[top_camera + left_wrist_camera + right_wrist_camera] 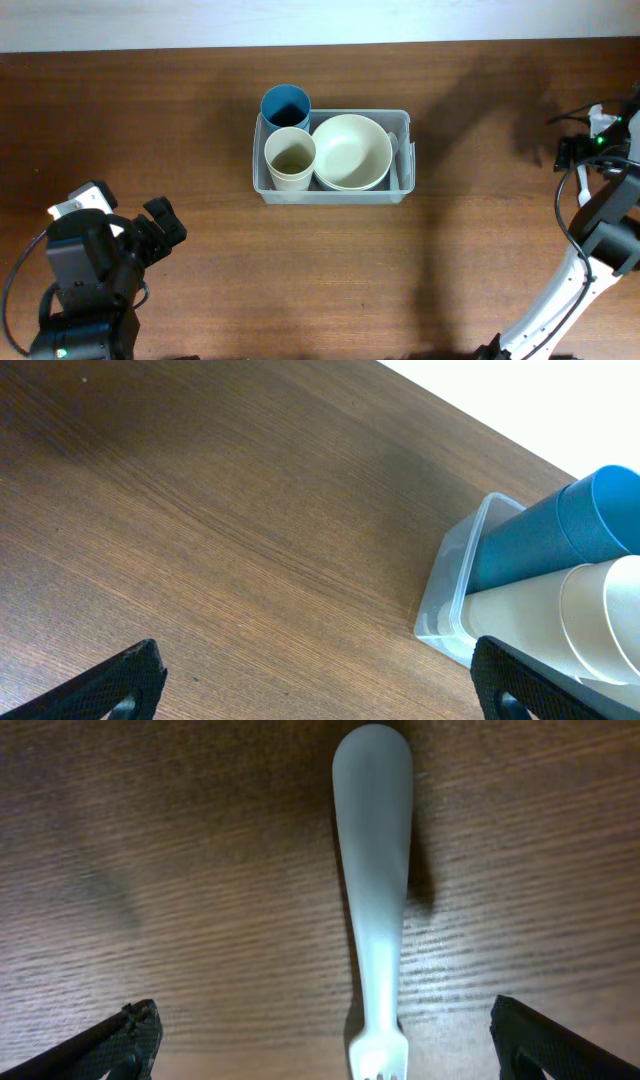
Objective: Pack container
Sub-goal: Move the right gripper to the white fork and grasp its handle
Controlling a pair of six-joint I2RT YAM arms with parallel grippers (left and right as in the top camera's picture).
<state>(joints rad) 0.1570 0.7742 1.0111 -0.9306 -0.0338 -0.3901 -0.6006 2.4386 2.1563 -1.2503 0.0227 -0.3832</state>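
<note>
Your right gripper hangs wide open and empty over a pale fork lying on the table. Your left gripper is spread wide too, holding nothing. The container sits mid-table with a blue cup, a cream cup and a bowl inside.

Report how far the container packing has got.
Done: blue cup, cream cup and bowl sit in the container. In hand: nothing gripped; the right fingers stand open either side of a white fork on the table. Left: grasp it, place it in the container.

bowl, cups crowd container
</note>
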